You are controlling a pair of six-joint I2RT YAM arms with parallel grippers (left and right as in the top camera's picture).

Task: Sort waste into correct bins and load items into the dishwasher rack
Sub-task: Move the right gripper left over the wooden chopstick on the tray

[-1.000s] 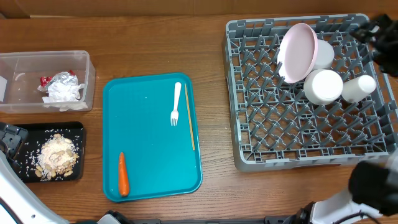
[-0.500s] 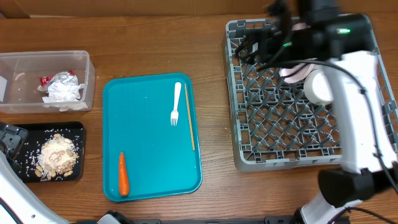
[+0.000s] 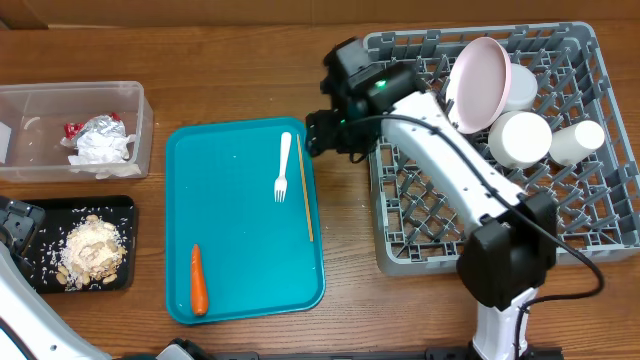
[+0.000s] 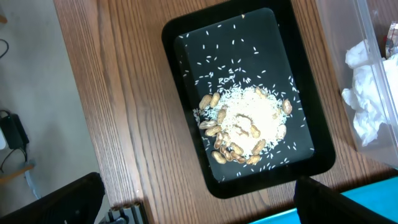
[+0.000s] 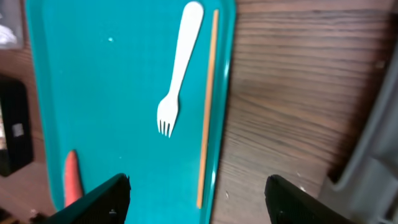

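Slim white plastic fork (image 3: 282, 166): flat on teal tray (image 3: 240, 270), untouched.
Right claw (image 5: 198, 190): swung over from grey lattice rack (image 3: 470, 250), fingers apart, empty.
Left claw (image 4: 199, 202): fingers apart.
Meaning: fork pickup likely next.

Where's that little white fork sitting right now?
In the overhead view the white plastic fork lies on the teal tray, in its upper right part, just left of a thin wooden stick.

Carrot (image 3: 197, 281), thin stick (image 3: 307, 187), teal tray (image 3: 240, 230)
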